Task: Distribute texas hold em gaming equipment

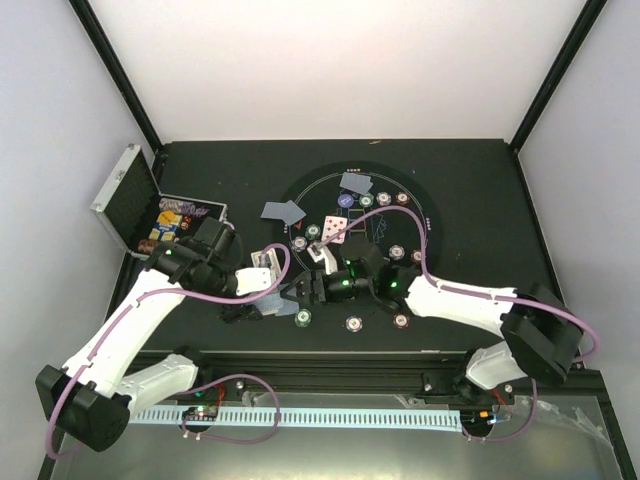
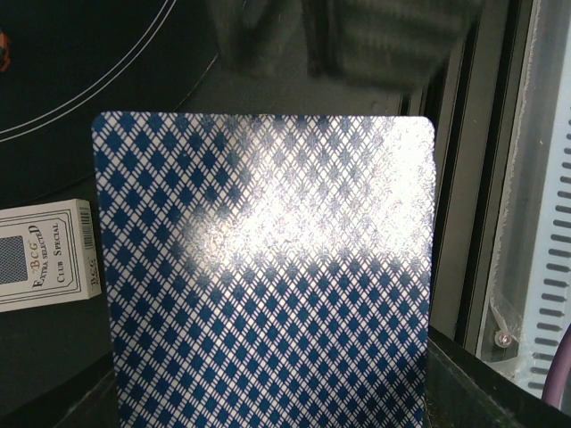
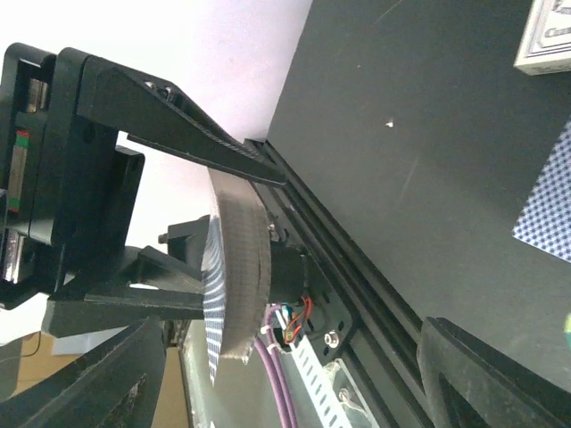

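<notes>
White walls close in a black table (image 1: 480, 180), with the round mat (image 1: 310, 180) at its middle and the open silver case (image 1: 125, 195) at the far left. On the mat lie loose cards (image 1: 355, 183) and scattered chips (image 1: 353, 324). At the mat's near-left edge the two grippers meet. The left gripper (image 1: 272, 297) is clamped flat on the deck (image 2: 268, 267), blue-checked back up, and the deck bows slightly in that hold. The right gripper (image 3: 299, 370) faces it with its fingers spread wide and nothing between them. The card box (image 2: 45, 254) lies just behind the deck. Cards are light, thin and slick, likely to slide off in twos, so pinching only the top card at its free short edge looks safest.
</notes>
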